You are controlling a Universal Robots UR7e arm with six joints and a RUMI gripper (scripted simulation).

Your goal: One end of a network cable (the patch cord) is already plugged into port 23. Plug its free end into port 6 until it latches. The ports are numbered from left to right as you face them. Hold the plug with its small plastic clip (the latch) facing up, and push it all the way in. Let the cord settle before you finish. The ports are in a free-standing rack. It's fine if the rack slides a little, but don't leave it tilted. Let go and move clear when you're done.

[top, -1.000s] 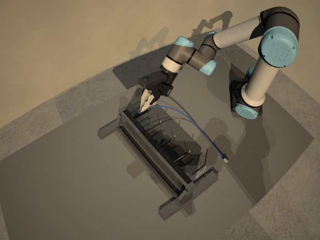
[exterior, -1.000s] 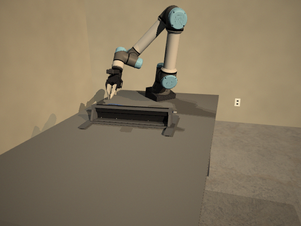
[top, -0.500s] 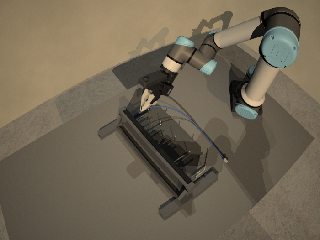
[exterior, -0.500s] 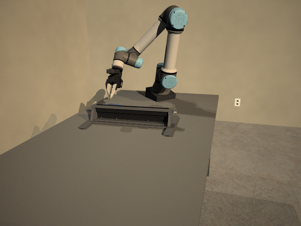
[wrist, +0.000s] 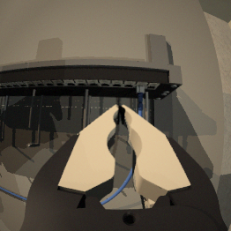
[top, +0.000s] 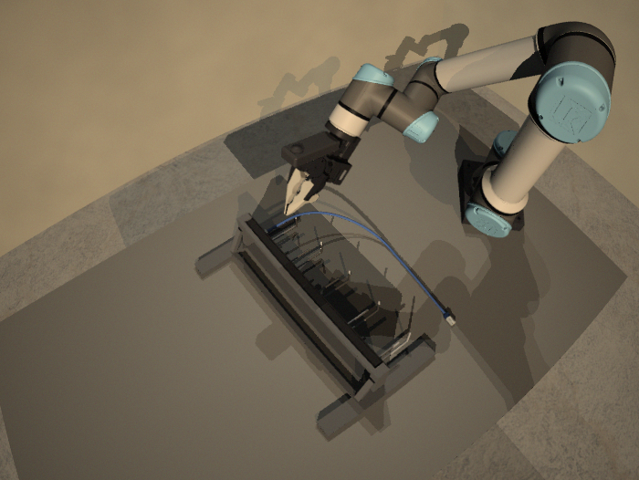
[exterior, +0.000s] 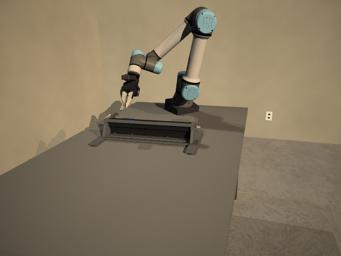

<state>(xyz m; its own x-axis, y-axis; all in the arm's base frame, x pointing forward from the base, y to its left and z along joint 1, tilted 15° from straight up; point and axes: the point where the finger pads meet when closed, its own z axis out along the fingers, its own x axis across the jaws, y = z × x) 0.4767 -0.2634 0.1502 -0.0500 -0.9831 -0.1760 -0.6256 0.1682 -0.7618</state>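
In the top view, left to right, one rack [top: 303,276] [exterior: 150,122] [wrist: 88,73] stands on the counter [top: 129,360] [exterior: 123,198], from left of centre to lower centre, seemingly level on its feet. Beside its upper end hangs the one gripper [top: 287,213] [exterior: 124,108] [wrist: 119,107], fingertips together with nothing between them.

One blue patch cord [top: 384,241] [exterior: 129,118] [wrist: 125,185] leaves the rack near that end, where the wrist view, right of centre, shows one seated plug [wrist: 140,89], and arcs right. Its one free plug [top: 450,319] [exterior: 198,126] ends the arc right of centre in the lower half, near the rack's other end but apart from it. Which way its latch faces is too small to tell.

The step in hand looks like fetching that free end. The next move calls for travelling right, opening, and gripping the plug latch up, without snagging the cord. Port 6 comes after.

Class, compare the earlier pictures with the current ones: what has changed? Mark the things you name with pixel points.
The gripper [top: 287,213] [exterior: 124,108] [wrist: 119,107] has risen slightly and drawn back a little from the rack [top: 381,370] [exterior: 151,121] [wrist: 175,75]. Nothing was visibly taken hold of or let go; its jaws are shut. The rack and the cord's free plug [top: 450,319] [exterior: 198,126] stayed put.
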